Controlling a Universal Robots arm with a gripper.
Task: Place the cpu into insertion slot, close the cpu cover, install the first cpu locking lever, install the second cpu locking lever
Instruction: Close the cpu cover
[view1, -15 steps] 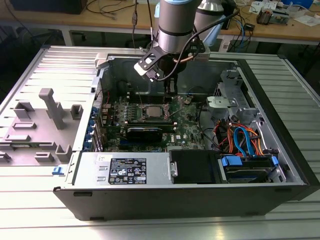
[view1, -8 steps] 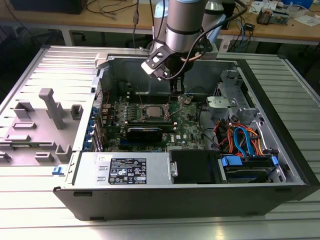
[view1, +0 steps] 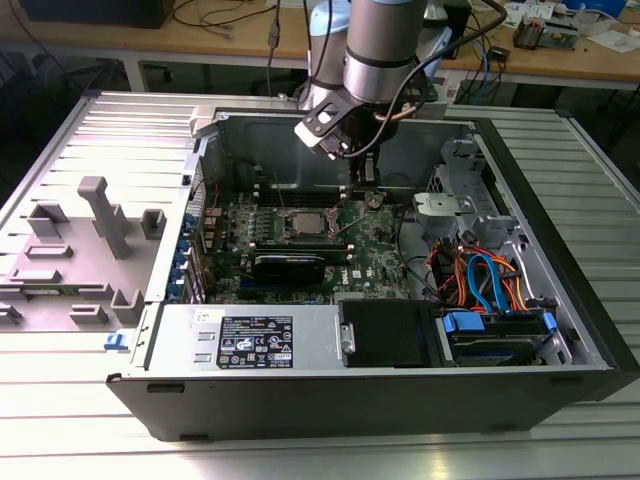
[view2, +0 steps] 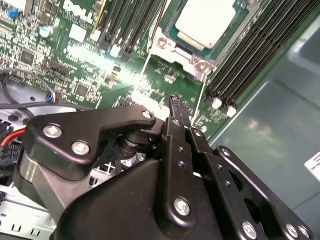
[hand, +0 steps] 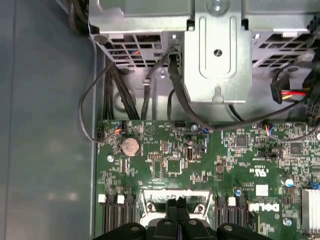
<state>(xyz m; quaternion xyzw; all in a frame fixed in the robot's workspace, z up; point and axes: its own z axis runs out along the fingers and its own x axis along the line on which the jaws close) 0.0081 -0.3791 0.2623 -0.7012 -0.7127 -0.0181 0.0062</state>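
Note:
The cpu (view2: 206, 21), a silver-grey square, lies in the insertion slot (view2: 172, 31) on the green board. The silvery cpu cover (view2: 186, 56) lies flat around it. Two thin wire locking levers (view2: 145, 70) (view2: 200, 97) run from the socket's near corners toward my fingers; whether they are latched I cannot tell. My gripper (view2: 176, 104) is shut with nothing between its black fingers, and hovers just off the socket's edge, between the two levers. In the first wrist view my gripper (hand: 177, 206) sits over the socket's metal rim (hand: 150, 196). In the exterior view the cpu (view1: 303, 222) lies left of my gripper (view1: 366, 182).
Black memory slots (view2: 252, 60) flank the socket on both sides. A round coin battery (hand: 131, 146) sits on the board, beyond it a grey metal drive cage (hand: 216, 55) with black cables (hand: 175, 80). A black card (view1: 288, 266) and the case walls (view1: 250, 135) hem in the board.

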